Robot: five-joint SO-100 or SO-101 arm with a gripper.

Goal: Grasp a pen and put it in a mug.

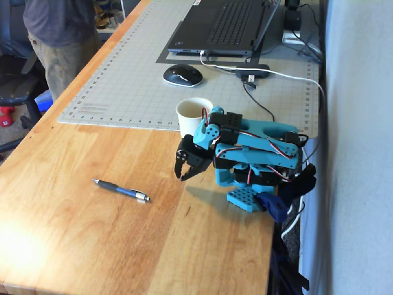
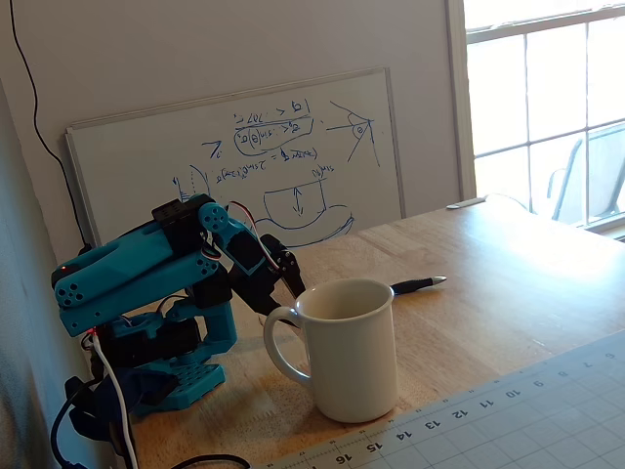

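Note:
A blue pen with a silver tip (image 1: 121,190) lies flat on the wooden table, left of the arm in a fixed view; it also shows behind the mug in another fixed view (image 2: 418,285). A white mug (image 1: 193,115) stands upright and looks empty at the cutting mat's near edge, just behind the arm; it is large in the foreground of the other fixed view (image 2: 347,347). The blue arm is folded low. My black gripper (image 1: 182,177) points down at the table between mug and pen, shut and empty, also seen in the other fixed view (image 2: 296,286).
A grey cutting mat (image 1: 123,80) carries a laptop (image 1: 221,24), a mouse (image 1: 182,75) and a cabled hub (image 1: 252,70). A person (image 1: 58,37) stands at the table's far left corner. A whiteboard (image 2: 244,156) leans on the wall behind the arm.

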